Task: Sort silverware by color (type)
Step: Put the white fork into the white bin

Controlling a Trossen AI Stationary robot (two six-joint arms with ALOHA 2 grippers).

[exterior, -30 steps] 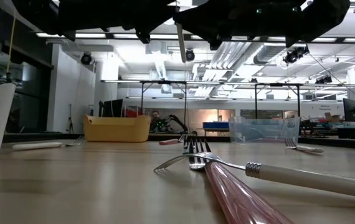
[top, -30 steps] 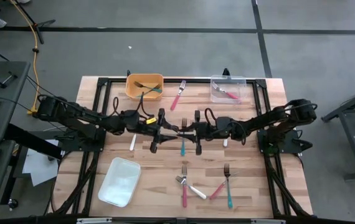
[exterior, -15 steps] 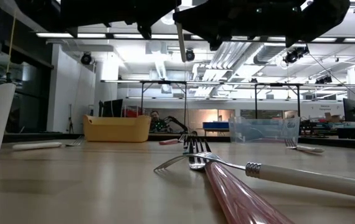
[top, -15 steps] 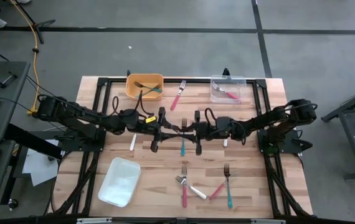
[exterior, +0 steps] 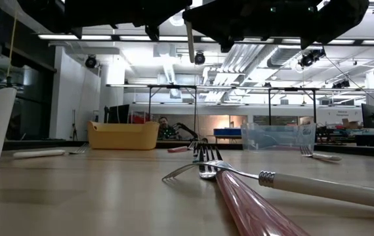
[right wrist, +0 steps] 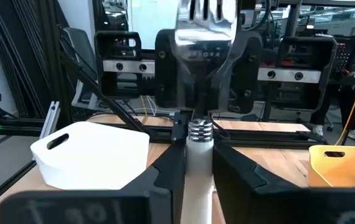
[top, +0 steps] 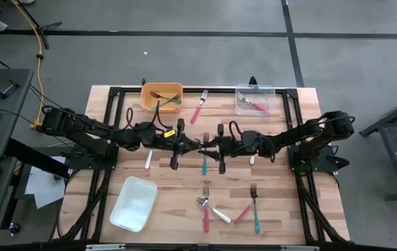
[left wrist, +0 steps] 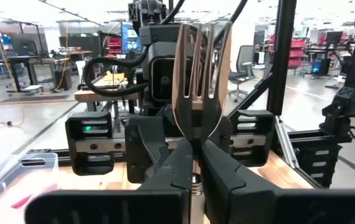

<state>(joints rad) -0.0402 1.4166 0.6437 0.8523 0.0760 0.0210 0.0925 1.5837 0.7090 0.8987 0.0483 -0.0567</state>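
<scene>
A white fork (right wrist: 197, 155) stands upright in the air over the table's middle, its silver head (left wrist: 196, 74) up and its white handle (exterior: 189, 42) hanging down. My left gripper (top: 196, 146) reaches in from the table's left and is shut on it. My right gripper (top: 208, 146) faces it from the right, its fingers on either side of the handle. A teal fork (top: 203, 166) lies flat on the table below them. Several more pink, white and teal forks (top: 216, 211) lie near the front edge. My left gripper pinches the fork's thin metal neck (left wrist: 194, 144), just under the head, between its two fingers. The fingers come in level from the table's left and lie across the fork, which stands upright, clear of the table. My right gripper has the white handle (right wrist: 197, 163), just below the metal collar (right wrist: 197, 132), between its two fingers. They come in level from the table's right, across the fork. Whether both fingers press on the handle is not plain.
At the far edge stand a yellow bin (top: 161, 96) holding forks and a clear bin (top: 254, 100) holding a pink fork, with a loose pink fork (top: 199, 106) between them. A white bin (top: 134, 202) sits near left. A white fork (top: 148, 159) lies under the left arm.
My left gripper has shut on the fork's neck. Both arms and the fork have stayed where they were.
</scene>
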